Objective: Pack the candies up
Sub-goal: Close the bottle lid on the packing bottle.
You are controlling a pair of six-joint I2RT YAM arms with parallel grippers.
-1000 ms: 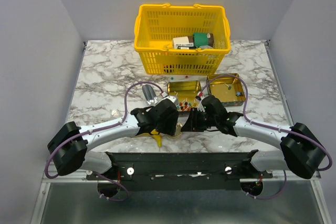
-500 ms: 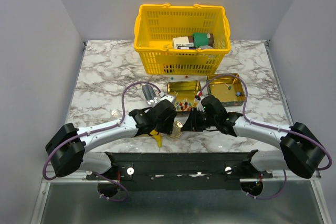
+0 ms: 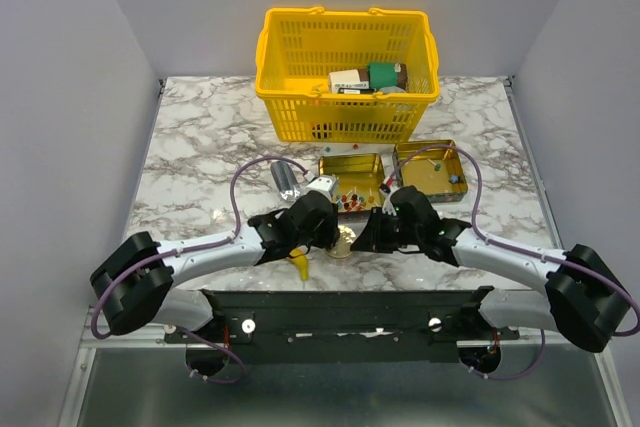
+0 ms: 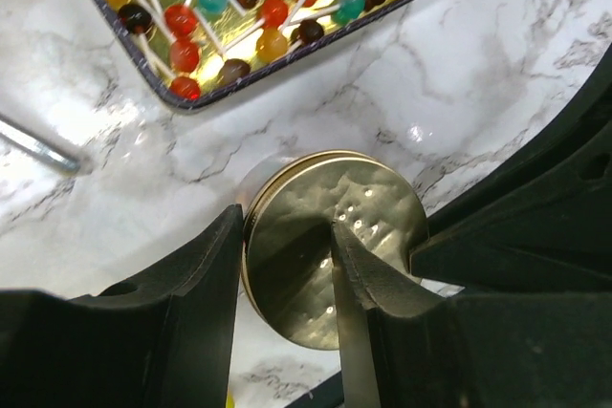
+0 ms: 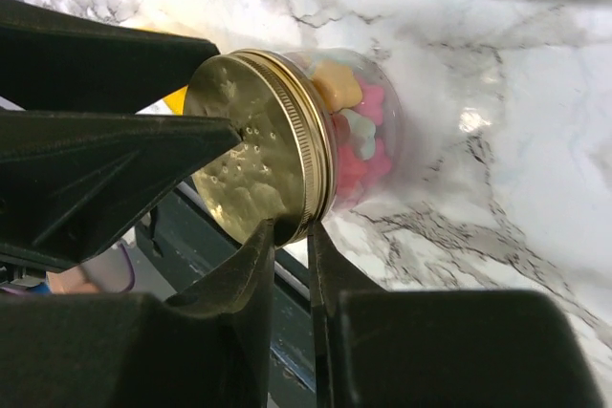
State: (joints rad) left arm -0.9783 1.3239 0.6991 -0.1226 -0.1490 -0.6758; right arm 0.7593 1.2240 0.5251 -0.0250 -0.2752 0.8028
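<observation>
Meeting over a small glass jar (image 5: 368, 131) near the front middle of the bench (image 3: 200, 137), two arms work at its gold lid (image 4: 378, 207). From the left, the left hand (image 4: 287, 260) straddles the lid with its fingers apart, one at the rim and one lying across the face. Whether they press, I cannot tell; it seems placed to seat or turn the lid. Inside the jar sit the candies (image 5: 356, 121), pink, yellow and pale, apparently packed. From the right, the right hand (image 5: 292, 260) has its fingers nearly together, pinching the lid's lower rim, likely to brace it. Just behind, an open gold tin (image 3: 350, 165) holds lollipops (image 4: 182, 21); a second tin (image 3: 425, 172) lies to its right. Farther back stands a yellow basket (image 3: 345, 15). The bench is white marble-patterned, and plain grey walls enclose it.
</observation>
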